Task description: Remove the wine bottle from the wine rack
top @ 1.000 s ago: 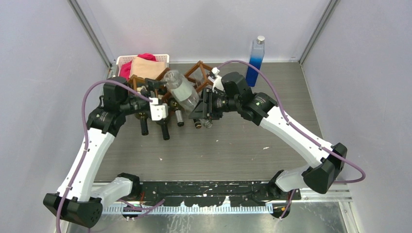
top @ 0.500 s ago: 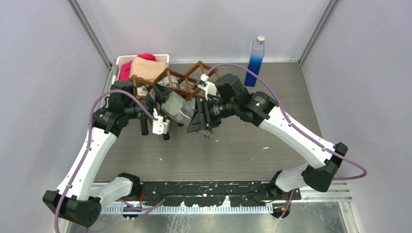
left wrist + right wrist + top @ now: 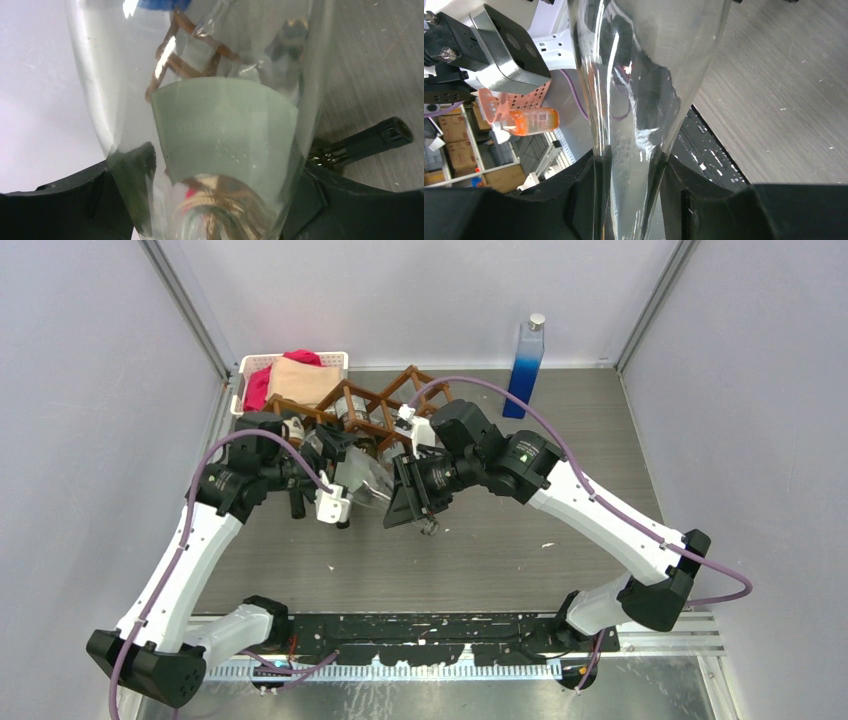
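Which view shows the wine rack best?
Top external: most of the wine rack shows, its diamond cells clear. Left wrist catches only a few brown bars, warped through the wine bottle. Right wrist shows none of it.

- The wine rack [image 3: 378, 405] stands on the table [image 3: 500, 550] toward the far edge, left of centre.
- A basket [image 3: 246, 368] sits in the far left corner, just behind and left of the rack, with cloths [image 3: 300, 378] piled in it.
- A tall bottle [image 3: 526, 365] stands upright at the far edge, right of the rack and apart from it.
- The wine bottle [image 3: 362, 478] is on the rack's near side, with the left gripper [image 3: 220, 180] on its left and the right gripper [image 3: 631, 167] on its right.
- Each gripper has one finger on either side of the wine bottle.
- In the left wrist view, a second bottle [image 3: 372, 141] lies on the table to the right of the wine bottle.
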`<state>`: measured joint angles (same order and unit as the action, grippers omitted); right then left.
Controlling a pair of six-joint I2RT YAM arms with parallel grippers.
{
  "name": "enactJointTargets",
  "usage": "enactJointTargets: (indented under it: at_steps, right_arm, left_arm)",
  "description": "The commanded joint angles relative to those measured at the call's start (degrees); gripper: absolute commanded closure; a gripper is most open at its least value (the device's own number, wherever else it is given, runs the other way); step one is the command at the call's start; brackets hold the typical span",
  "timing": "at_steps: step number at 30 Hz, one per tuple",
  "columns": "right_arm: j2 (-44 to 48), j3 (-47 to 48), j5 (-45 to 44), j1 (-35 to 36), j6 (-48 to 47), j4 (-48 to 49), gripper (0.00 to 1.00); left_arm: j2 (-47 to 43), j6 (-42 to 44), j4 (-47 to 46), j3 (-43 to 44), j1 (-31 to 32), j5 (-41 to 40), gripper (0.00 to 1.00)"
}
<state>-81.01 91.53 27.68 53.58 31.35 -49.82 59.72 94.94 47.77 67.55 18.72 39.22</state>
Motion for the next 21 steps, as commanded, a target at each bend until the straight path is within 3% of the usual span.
enactJointTargets:
  at_steps: [1,2,3,5,9,12,15,21]
  right_arm:
    - [3.1,6.0,1.3,1.3,-6.0,10.5,0.66]
    - [3.3,5.8,0.4,1.3,-6.3,10.6,0.41]
    - [3.5,5.3,-0.6,1.4,-6.6,10.7,0.31]
    - [4.1,4.8,-2.6,1.4,-7.3,10.6,0.16]
    - [5.1,4.9,-5.6,1.4,-8.5,10.0,0.01]
    - [6.1,5.9,-9.6,1.4,-10.0,8.7,0.0]
    - [8.1,6.3,-13.4,1.3,-10.9,9.6,0.0]
    - [14.4,1.1,-21.7,1.4,-10.4,19.7,0.0]
  left_arm:
    - [-3.7,-4.5,-13.5,-2.9,0.5,0.9,0.87]
    - [-4.8,-6.2,-18.6,-5.0,0.5,1.1,0.96]
    - [-5.8,-7.4,-25.5,-7.1,0.5,1.2,1.0]
    - [-7.5,-8.9,-36.2,-11.2,0.5,1.2,1.0]
    - [-8.8,-12.0,-50.2,-15.3,0.5,0.2,1.0]
    - [-9.4,-14.4,-58.4,-17.3,0.5,-0.6,1.0]
    - [-10.2,-17.5,-60.4,-17.5,0.5,-0.9,1.0]
    - [-10.9,-20.2,-72.9,-20.8,0.9,-2.9,1.0]
